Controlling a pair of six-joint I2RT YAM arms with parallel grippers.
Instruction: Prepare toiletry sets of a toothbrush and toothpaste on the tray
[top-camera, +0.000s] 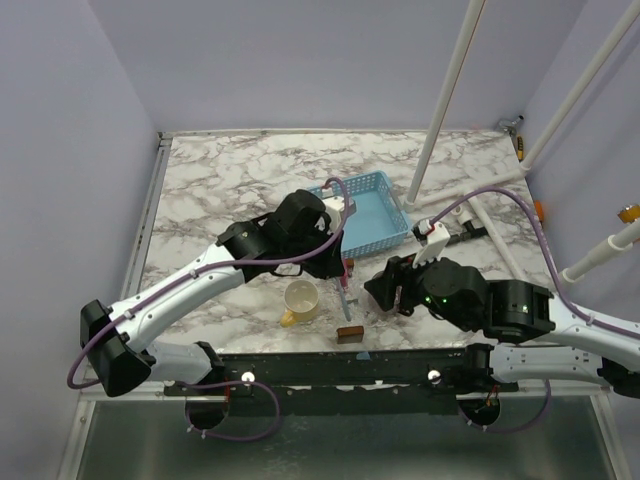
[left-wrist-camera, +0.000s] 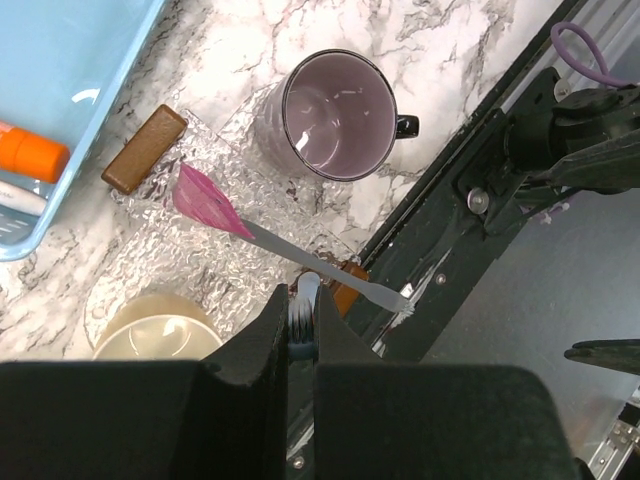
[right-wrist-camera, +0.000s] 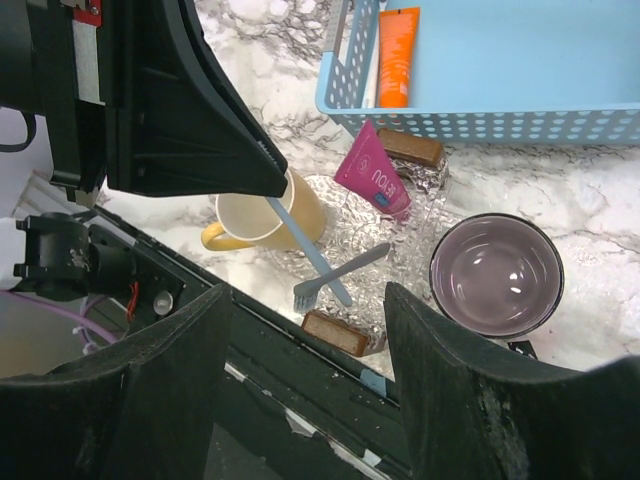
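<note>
Blue toothbrush (right-wrist-camera: 305, 245) in closed left gripper (left-wrist-camera: 302, 310); right gripper (right-wrist-camera: 308, 300) open; two toothpastes (right-wrist-camera: 398, 55) (right-wrist-camera: 372, 180), two mugs (right-wrist-camera: 495, 275) (right-wrist-camera: 255, 220).

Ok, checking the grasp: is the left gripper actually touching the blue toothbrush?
Touching. In the left wrist view the left gripper is clamped shut on the toothbrush, bristles showing between the jaws.

Diffuse light falling from above. Soft shadows pooling on the marble table (top-camera: 215, 190) mid-frame. Glints showing on the tray (left-wrist-camera: 70, 50), upper left, and inside the purple-grey mug (left-wrist-camera: 338, 115). Wrist-view bottom edges blurring dark.
</note>
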